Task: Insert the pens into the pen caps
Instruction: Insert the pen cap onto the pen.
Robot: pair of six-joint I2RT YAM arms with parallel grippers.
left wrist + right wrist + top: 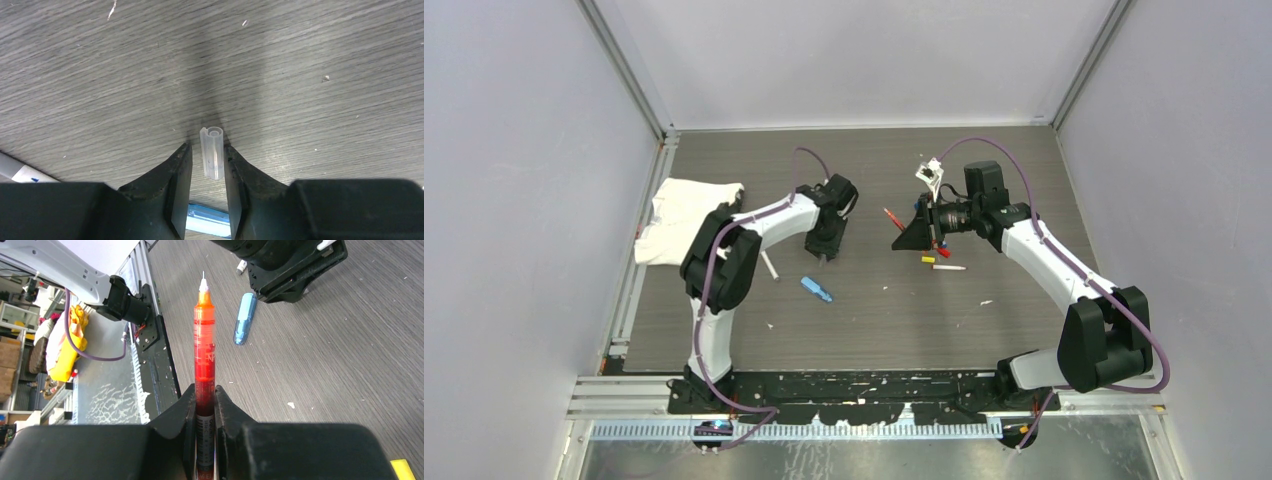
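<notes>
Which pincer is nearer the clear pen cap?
Left. The left pincer straddles the clear pen cap; the right pincer is across the table, gripping a red pen.

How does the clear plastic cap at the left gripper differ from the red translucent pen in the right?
The clear plastic cap is a short colourless stub; the red translucent pen is long and fine-tipped. The right gripper clamps the pen tight; the left gripper stands parted around the cap, a gap on one side. Both are slim tubes.
</notes>
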